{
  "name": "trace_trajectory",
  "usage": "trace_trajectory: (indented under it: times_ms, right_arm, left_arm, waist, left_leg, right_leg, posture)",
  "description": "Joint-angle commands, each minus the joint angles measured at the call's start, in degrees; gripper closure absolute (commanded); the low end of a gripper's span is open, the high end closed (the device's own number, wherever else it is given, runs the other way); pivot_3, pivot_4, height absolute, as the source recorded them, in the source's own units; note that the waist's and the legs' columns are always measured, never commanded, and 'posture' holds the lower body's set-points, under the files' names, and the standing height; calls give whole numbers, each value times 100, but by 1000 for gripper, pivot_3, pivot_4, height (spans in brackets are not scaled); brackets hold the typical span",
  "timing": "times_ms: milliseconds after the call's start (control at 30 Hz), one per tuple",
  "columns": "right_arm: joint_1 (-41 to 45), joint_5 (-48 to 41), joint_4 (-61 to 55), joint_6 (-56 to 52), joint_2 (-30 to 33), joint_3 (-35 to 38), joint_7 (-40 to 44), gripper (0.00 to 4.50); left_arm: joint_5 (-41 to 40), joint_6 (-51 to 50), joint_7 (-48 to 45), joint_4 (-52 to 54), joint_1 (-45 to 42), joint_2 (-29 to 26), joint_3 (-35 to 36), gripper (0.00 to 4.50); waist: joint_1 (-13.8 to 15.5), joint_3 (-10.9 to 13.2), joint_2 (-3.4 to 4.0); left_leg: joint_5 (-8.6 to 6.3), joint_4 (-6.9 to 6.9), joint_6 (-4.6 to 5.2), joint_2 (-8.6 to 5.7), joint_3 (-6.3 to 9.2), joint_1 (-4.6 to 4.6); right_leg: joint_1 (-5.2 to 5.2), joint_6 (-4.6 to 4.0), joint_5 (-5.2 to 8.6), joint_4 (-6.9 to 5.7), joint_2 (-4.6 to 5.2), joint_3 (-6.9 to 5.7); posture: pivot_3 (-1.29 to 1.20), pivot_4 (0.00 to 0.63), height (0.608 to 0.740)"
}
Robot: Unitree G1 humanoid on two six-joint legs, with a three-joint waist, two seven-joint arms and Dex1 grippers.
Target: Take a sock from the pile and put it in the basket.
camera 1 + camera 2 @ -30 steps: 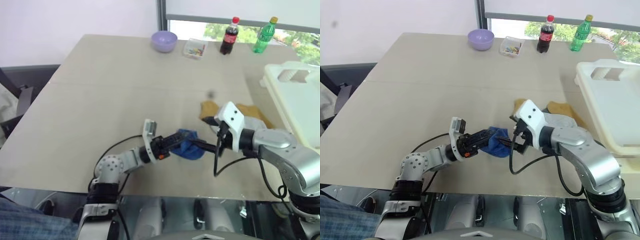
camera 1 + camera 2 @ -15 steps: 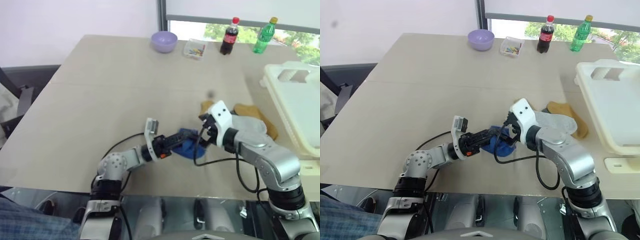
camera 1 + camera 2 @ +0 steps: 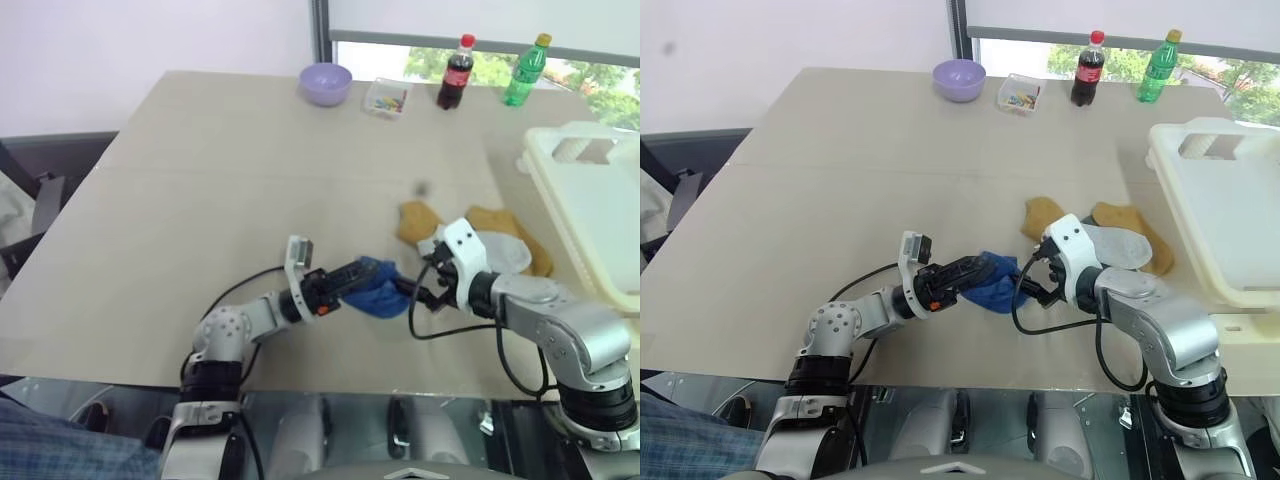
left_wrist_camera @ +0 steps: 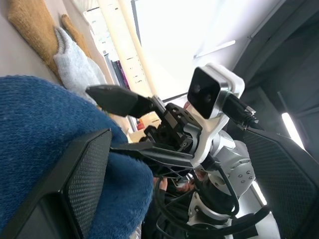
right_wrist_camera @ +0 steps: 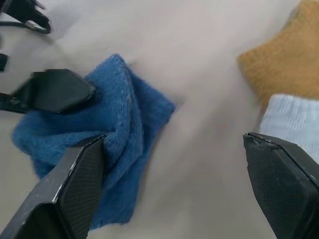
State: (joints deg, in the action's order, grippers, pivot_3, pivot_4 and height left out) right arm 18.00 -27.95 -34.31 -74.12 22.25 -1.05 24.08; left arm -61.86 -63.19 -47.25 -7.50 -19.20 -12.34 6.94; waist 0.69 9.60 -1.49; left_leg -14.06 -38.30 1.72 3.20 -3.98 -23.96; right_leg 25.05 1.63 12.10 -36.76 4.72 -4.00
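Two arms meet over a wide beige table [image 3: 220, 180], low and near its front edge. At about 3 o'clock, on the table's right side, stands the cream-white basket [image 3: 590, 200], with nothing seen inside it in the head views. Just left of the basket lies the pile [image 3: 480, 235]: mustard yellow socks with a pale grey one on top, at roughly 4 o'clock from the table's middle. A blue sock [image 3: 378, 286] lies apart from that heap, toward 8 o'clock of it. The left gripper [image 3: 352, 275] reaches in from 9 o'clock with its jaws apart, the blue sock bunched against one finger [image 4: 84, 174] and the other well clear of it. The right gripper [image 3: 408, 290] comes from 3 o'clock, jaws spread wide, one finger [image 5: 75, 191] against the blue sock's edge and the other over bare table. Along the far edge, at 12 o'clock, sit a lilac bowl [image 3: 326, 82], a small clear box [image 3: 387, 98], a cola bottle [image 3: 455, 72] and a green bottle [image 3: 527, 70].
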Motion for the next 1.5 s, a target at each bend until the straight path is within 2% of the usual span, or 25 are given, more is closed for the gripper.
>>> trace_trajectory:
  times_ms: [33, 167, 267, 300, 367, 600, 667, 867, 1033, 1133, 1300, 1367, 1467, 1500]
  right_arm:
    - [-29, -389, -269, -423, -320, 332, -83, 81]
    - [-162, -649, -72, -866, -1201, 700, -361, 81]
    - [-255, -662, 68, -937, -1581, 792, -504, 81]
    - [-293, -684, 114, -944, -1683, 817, -529, 298]
    - [-381, -699, 192, -936, -1776, 794, -557, 929]
    - [-451, -731, 320, -901, -1817, 837, -597, 4417]
    - [-444, -740, 342, -887, -1795, 941, -613, 4469]
    - [-337, -539, 408, -425, -1276, 1150, -651, 4469]
    - [164, -523, 559, -148, -820, 1422, -655, 4469]
    - [560, -763, 483, -366, -879, 1683, -702, 4469]
    - [863, -979, 135, -1348, -827, 1743, -845, 4469]
    - [962, -934, 20, -1743, -779, 1801, -946, 4469]
    - [1023, -1450, -170, -1838, -515, 2138, -784, 4469]
    - [1050, -1625, -132, -1838, -248, 2336, -757, 4469]
  left_arm:
    - [64, 43, -42, -148, 44, 10, 82, 0]
    - [83, 60, -47, -180, 26, 6, 96, 0]
    - [91, 48, -60, -140, 33, 1, 72, 0]
    - [84, 39, -53, -121, 39, 5, 72, 0]
    - [55, 19, -41, -111, 36, -1, 105, 0]
    - [125, 141, -196, -88, 53, -159, 150, 0]
    - [393, 536, -285, 52, 79, -270, 119, 0]
    - [2313, 3337, -614, 212, 278, -482, -330, 0]
    - [3759, 5366, -1313, 143, 481, -851, -1169, 0]
    - [4427, 6567, -1437, -149, 367, -808, -1523, 0]
    - [4971, 7835, -1207, -775, -42, -380, -1735, 0]
    - [4944, 7991, -1108, -1029, -192, -176, -1676, 0]
    - [5027, 8322, -1094, -1323, -386, -2, -1730, 0]
    - [4953, 8315, -1085, -1346, -467, 117, -1726, 0]
  waist:
    - [0, 0, 0]
    - [-1, -3, 4]
    - [-5, -7, 11]
    - [-6, -7, 11]
    - [-8, -8, 13]
    - [-45, -8, 14]
    - [-78, -9, 14]
    - [-111, -8, 15]
    - [-143, -4, 22]
    - [-127, 1, 30]
    - [-48, 0, 29]
    - [-13, 0, 29]
    - [12, 2, 31]
    - [18, 2, 31]
  left_leg:
    - [0, 0, 0, 0, 0, 0]
    - [0, 0, 0, 1, 0, 2]
    - [0, 0, 0, 4, -1, 3]
    - [0, -1, 0, 4, -1, 3]
    - [0, -1, 0, 3, -2, 3]
    - [0, 0, 0, 5, 0, 4]
    - [0, 0, 0, 5, 1, 4]
    - [0, 0, 0, 4, -5, 2]
    - [0, 0, 0, 7, -9, 2]
    - [0, 4, 0, 8, -11, -6]
    - [0, 0, 1, 2, -11, -46]
    - [0, -6, 2, -1, -13, -79]
    - [-2, -6, 5, -4, -18, -81]
    - [-2, -6, 5, -5, -18, -81]
  right_leg:
    - [0, 0, 0, 0, 0, 0]
    - [0, 0, 0, -2, -2, 0]
    - [0, 0, -1, -3, -4, 3]
    - [0, 0, -1, -3, -4, 3]
    - [0, 0, -1, -3, -4, 4]
    - [0, -1, 0, -4, -6, 4]
    - [0, -1, 0, -4, -7, 4]
    - [1, -19, -11, -2, -4, 6]
    - [6, -21, -11, -2, -5, 8]
    - [15, -24, -13, -2, -6, 9]
    - [33, -2, -28, 3, 0, -4]
    - [58, -1, -31, 3, 2, -10]
    - [57, 0, -32, 3, 4, -16]
    - [57, 0, -32, 3, 4, -18]
  posture:
    - [0, 150, 736]
    - [0, 150, 736]
    - [0, 150, 736]
    - [0, 150, 736]
    - [0, 150, 736]
    - [0, 150, 736]
    - [0, 150, 736]
    - [0, 150, 736]
    - [0, 150, 736]
    - [0, 150, 736]
    - [0, 150, 736]
    - [0, 150, 736]
    - [0, 150, 736]
    - [0, 150, 736]
